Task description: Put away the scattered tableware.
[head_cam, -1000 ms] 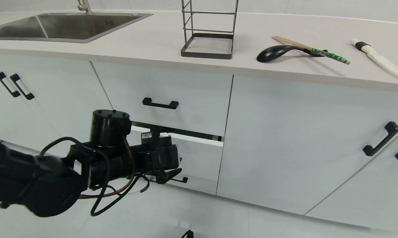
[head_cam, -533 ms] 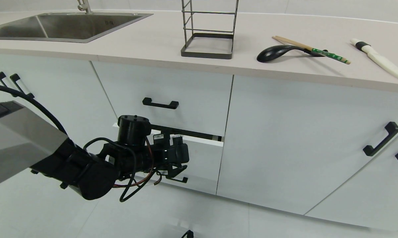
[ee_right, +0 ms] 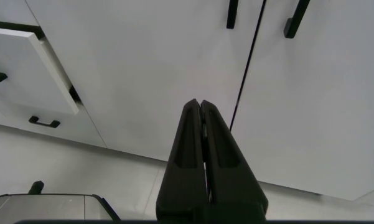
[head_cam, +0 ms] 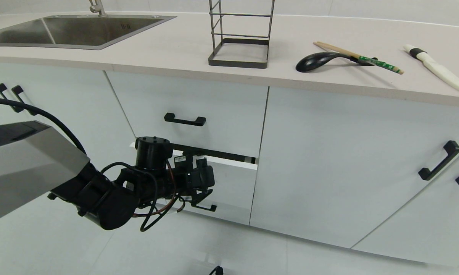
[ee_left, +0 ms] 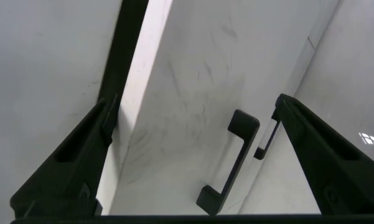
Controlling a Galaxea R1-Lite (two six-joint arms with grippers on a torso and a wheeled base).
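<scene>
Left tool (ee_left: 196, 112) hangs released, fingers spread wide just in front of the handle (ee_left: 227, 162) of the lower drawer (head_cam: 229, 183), which stands slightly ajar. Right tool (ee_right: 201, 104) is clenched on nothing, facing the cabinet doors. Up on the desk (head_cam: 176, 42), the chopsticks (head_cam: 359, 57) lie across the black spoon (head_cam: 317, 61), with the white utensil (head_cam: 437, 68) near them.

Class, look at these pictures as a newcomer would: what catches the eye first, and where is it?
The black left gripper stands out, low before the cabinets, fingers open at the handle of a lower drawer that is slightly ajar. On the counter's right lie a black spoon, chopsticks laid across it, and a white knife farther right. A wire rack stands mid-counter.
</scene>
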